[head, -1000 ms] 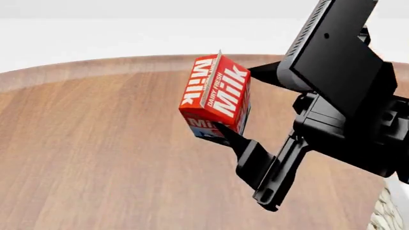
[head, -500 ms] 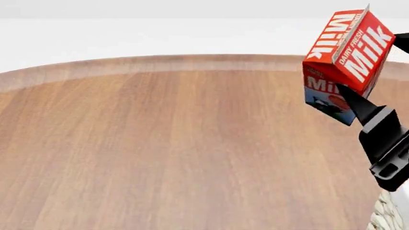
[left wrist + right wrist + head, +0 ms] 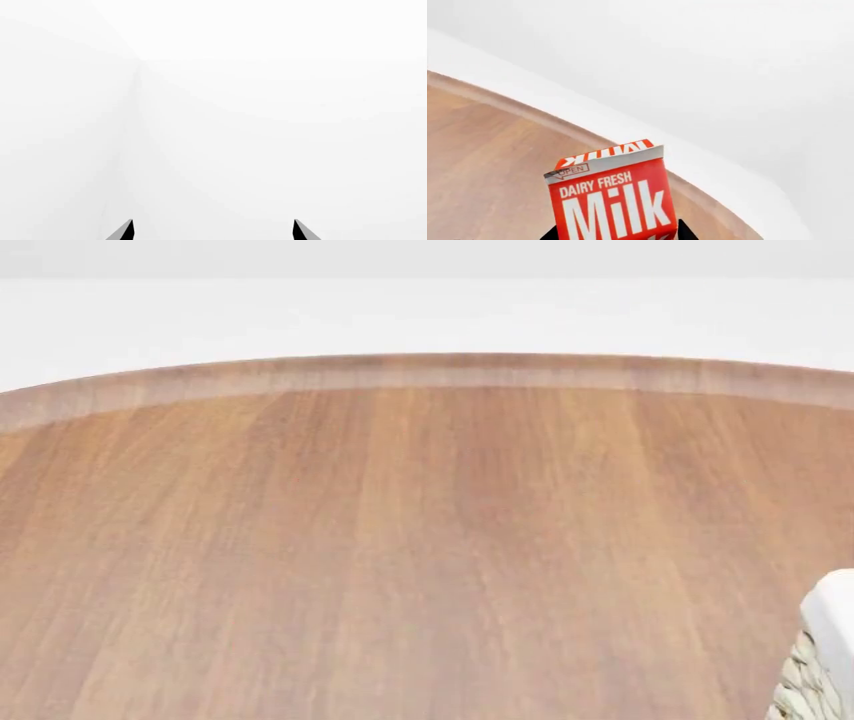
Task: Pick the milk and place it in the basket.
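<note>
The surface [image 3: 400, 560] is rendered as warm brown wood with straight grain, a matt-to-satin finish and a paler band along its curved edge. The milk [image 3: 610, 200] is shown as smooth printed paperboard with a slight sheen, red with white lettering and a pale folded top seam, while the fingers [image 3: 128, 231] are seen as plain matt black. The basket [image 3: 805, 685] is shown as rough cream woven wicker with a smooth white cloth rim.
</note>
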Robot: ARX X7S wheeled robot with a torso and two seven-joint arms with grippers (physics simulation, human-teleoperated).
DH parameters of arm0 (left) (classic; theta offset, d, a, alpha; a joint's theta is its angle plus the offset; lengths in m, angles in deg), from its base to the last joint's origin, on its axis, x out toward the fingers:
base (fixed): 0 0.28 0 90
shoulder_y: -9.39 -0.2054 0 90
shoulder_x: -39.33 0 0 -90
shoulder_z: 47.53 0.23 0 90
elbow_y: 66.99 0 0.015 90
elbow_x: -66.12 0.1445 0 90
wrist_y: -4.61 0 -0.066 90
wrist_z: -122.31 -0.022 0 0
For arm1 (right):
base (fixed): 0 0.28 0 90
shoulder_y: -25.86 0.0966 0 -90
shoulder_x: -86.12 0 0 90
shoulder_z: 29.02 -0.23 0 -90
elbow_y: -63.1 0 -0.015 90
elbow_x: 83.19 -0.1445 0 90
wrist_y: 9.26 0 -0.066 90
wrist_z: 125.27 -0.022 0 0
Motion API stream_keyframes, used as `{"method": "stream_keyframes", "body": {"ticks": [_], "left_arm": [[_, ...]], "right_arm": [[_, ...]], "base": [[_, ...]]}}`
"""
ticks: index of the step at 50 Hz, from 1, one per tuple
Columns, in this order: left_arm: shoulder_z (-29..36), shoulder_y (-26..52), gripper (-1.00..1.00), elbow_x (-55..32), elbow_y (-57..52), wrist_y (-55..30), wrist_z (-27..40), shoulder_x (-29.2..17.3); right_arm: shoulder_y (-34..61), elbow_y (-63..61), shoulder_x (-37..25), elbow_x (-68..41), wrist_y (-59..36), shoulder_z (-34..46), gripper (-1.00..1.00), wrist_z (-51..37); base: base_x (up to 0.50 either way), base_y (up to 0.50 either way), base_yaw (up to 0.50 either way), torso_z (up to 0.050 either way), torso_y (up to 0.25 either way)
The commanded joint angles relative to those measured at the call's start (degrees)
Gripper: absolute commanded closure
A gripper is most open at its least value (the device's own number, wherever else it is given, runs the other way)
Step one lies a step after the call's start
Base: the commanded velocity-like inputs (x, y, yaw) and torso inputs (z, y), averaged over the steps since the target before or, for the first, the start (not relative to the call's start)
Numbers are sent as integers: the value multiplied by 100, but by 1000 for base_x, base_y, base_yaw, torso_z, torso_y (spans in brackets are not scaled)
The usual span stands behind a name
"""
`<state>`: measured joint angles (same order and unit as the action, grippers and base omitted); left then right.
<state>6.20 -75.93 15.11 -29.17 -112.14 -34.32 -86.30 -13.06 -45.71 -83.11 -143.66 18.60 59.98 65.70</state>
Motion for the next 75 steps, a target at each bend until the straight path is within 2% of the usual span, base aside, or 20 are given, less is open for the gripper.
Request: {"method": "stream_keyframes", "body": {"ticks": [1,7,22,37,58,75], "left_arm": [[26,-6,-100,13,5,20,9,-9],[49,-17,-100,40,18,42,-4,-1],[24,-49,-100,22,25,69,8,-14],[45,-41,-100,6,42,79,34,-40],[73,-50,-100,15,74,117,41,-46],[108,-77,-100,63,51,89,81,-107]], "right_arm": [[-46,276,-124,256,-74,-375,100,-538],[485,437,69,519,-434,223,100,-822],[1134,687,481,924,-978,968,100,-989],[1334,925,719,982,-1622,1392,100,-1109],[597,1138,839,893,-1276,1395,100,-1150],[41,1283,730,721,-1088,1071,100,-1351]], "base": [[0,0,0,0,0],[0,0,0,0,2],[0,0,0,1,1],[0,0,0,1,1],[0,0,0,0,1],[0,0,0,0,1]]}}
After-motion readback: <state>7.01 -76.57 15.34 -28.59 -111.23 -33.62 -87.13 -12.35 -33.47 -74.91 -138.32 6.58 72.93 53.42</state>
